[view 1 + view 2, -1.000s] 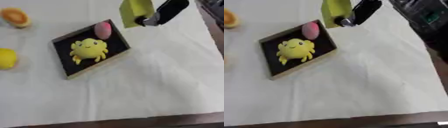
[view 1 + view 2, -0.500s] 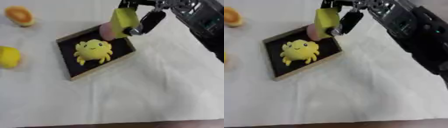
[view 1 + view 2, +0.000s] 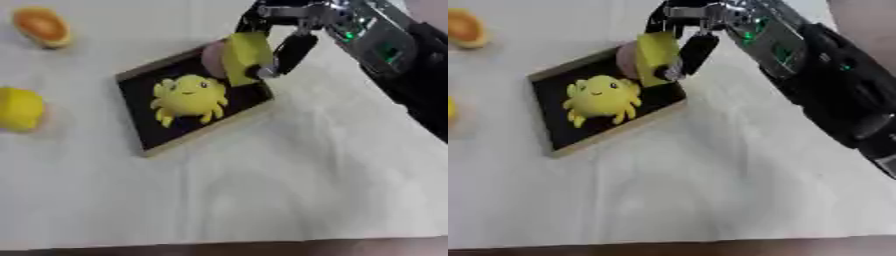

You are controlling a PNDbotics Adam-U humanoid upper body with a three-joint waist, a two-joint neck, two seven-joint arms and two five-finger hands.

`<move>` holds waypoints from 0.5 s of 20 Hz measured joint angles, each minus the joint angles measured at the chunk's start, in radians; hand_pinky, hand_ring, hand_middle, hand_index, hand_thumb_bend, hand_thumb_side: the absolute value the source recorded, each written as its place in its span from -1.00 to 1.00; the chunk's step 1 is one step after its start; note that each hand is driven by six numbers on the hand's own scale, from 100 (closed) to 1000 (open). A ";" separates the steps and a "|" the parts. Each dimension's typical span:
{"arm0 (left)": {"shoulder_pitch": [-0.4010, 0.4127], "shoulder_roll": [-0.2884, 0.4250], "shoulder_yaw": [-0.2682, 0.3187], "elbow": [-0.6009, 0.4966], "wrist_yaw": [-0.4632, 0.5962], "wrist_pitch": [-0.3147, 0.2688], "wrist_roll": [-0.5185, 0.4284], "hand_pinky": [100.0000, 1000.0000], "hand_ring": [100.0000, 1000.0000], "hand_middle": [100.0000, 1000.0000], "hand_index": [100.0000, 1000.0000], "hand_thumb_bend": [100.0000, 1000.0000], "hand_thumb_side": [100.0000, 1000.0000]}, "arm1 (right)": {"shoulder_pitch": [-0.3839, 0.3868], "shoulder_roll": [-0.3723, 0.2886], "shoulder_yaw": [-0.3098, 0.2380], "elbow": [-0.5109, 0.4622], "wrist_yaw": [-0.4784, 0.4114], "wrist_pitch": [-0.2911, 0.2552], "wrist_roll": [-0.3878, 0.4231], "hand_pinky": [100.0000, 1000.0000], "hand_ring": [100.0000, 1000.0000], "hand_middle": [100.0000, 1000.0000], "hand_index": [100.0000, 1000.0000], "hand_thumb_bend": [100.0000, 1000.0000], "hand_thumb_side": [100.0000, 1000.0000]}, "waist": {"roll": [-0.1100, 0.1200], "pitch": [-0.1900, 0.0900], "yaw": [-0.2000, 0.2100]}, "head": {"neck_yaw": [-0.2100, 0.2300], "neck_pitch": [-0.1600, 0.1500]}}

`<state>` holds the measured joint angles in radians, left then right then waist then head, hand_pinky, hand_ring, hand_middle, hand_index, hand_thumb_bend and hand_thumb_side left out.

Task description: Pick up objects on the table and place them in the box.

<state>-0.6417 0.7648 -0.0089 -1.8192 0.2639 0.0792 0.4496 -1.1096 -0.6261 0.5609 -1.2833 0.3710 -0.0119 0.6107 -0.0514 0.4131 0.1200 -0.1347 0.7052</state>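
The right hand, fingers clasped around a yellow block, has moved down over the box. The block now hangs beside the pink object and the yellow crab toy.

A yellow block hangs tilted over the black box, which holds a yellow crab toy.

The yellow block hides part of the pink object.
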 measured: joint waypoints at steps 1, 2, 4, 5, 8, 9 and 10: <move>0.000 0.000 0.000 0.000 0.000 0.000 0.000 0.63 0.85 0.73 0.96 -0.29 0.15 | 0.000 0.001 -0.002 0.006 0.002 -0.006 0.007 0.45 0.44 0.12 0.38 -0.69 -0.42 | 0.000 0.000 0.000 | 0.000 0.003; 0.000 0.000 0.000 0.000 0.000 0.000 0.000 0.63 0.85 0.73 0.96 -0.29 0.15 | 0.000 0.003 -0.005 0.009 0.006 -0.013 0.016 0.48 0.49 0.17 0.44 -0.62 -0.36 | 0.000 0.000 0.000 | 0.000 0.006; 0.000 0.000 0.000 0.000 0.000 0.000 0.000 0.63 0.85 0.73 0.96 -0.29 0.15 | -0.001 0.004 -0.008 0.012 0.012 -0.024 0.036 0.59 0.68 0.44 0.65 -0.42 -0.25 | 0.000 0.000 -0.002 | 0.000 0.007; 0.000 0.000 0.000 0.000 0.000 0.000 0.000 0.63 0.85 0.73 0.96 -0.29 0.15 | -0.001 0.004 -0.010 0.012 0.015 -0.028 0.047 0.64 0.75 0.51 0.72 -0.35 -0.22 | 0.000 0.000 -0.003 | 0.000 0.008; 0.000 0.000 0.000 0.000 0.000 0.000 0.000 0.63 0.85 0.73 0.96 -0.29 0.15 | -0.002 0.004 -0.013 0.009 0.025 -0.038 0.085 0.75 0.88 0.61 0.80 -0.18 -0.24 | 0.000 0.000 -0.005 | 0.000 0.012; 0.000 0.000 0.000 0.000 0.000 0.000 0.000 0.63 0.85 0.73 0.96 -0.29 0.15 | -0.002 0.004 -0.015 0.006 0.033 -0.040 0.097 0.77 0.91 0.64 0.83 -0.08 -0.27 | 0.000 0.000 -0.007 | 0.000 0.014; 0.000 0.000 0.000 0.000 0.000 0.000 0.000 0.63 0.85 0.73 0.96 -0.29 0.15 | -0.002 0.004 -0.018 0.003 0.042 -0.041 0.107 0.77 0.91 0.64 0.84 -0.06 -0.28 | 0.000 0.000 -0.009 | 0.000 0.015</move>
<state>-0.6417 0.7646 -0.0089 -1.8192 0.2640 0.0792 0.4499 -1.1120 -0.6218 0.5431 -1.2805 0.4126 -0.0527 0.7173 -0.0514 0.4131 0.1112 -0.1344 0.7204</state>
